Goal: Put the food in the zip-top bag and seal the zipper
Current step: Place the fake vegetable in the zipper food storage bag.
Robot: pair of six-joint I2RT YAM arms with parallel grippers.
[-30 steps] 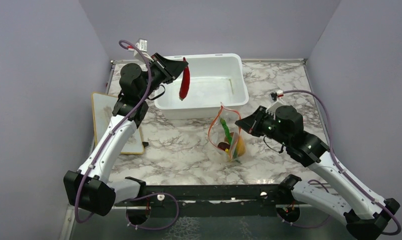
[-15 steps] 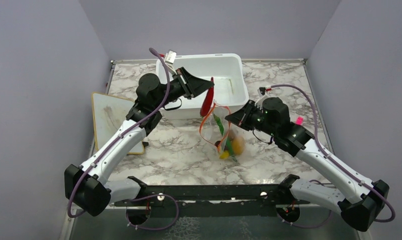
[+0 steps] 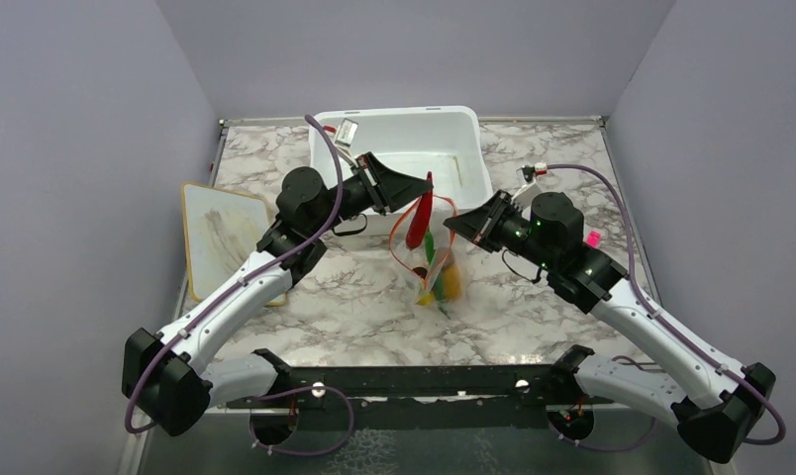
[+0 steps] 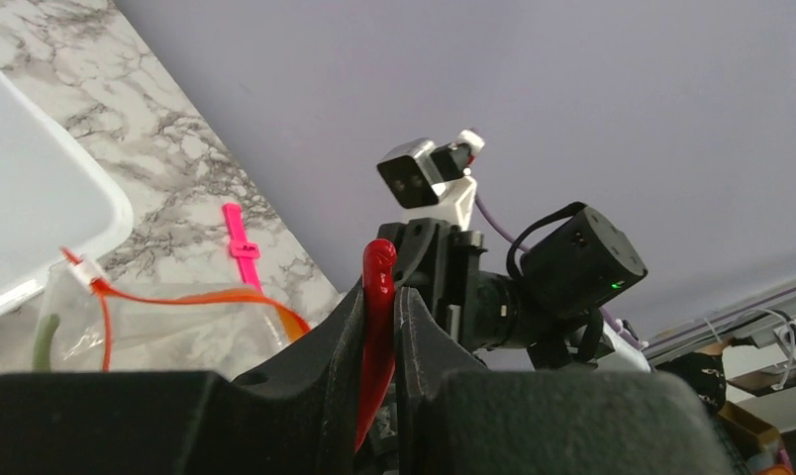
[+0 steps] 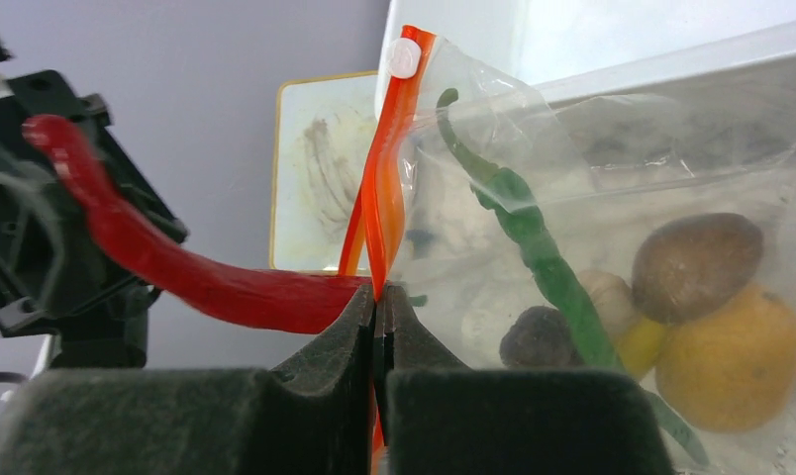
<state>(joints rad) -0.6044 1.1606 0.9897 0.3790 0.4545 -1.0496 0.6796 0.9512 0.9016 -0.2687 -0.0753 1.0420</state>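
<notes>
Jaws of your left gripper (image 4: 379, 297) pinch the red chili (image 3: 421, 218) by its top, its tip at the bag (image 3: 440, 269) mouth, maybe just inside. Your right gripper (image 5: 376, 297) clamps the zipper (image 5: 382, 188). The bag looks floppy and slick, so hold that stiffer strip. The chili looks light.

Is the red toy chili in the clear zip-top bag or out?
Out: left gripper holds the red toy chili at the mouth of the clear zip-top bag; tip unclear.
</notes>
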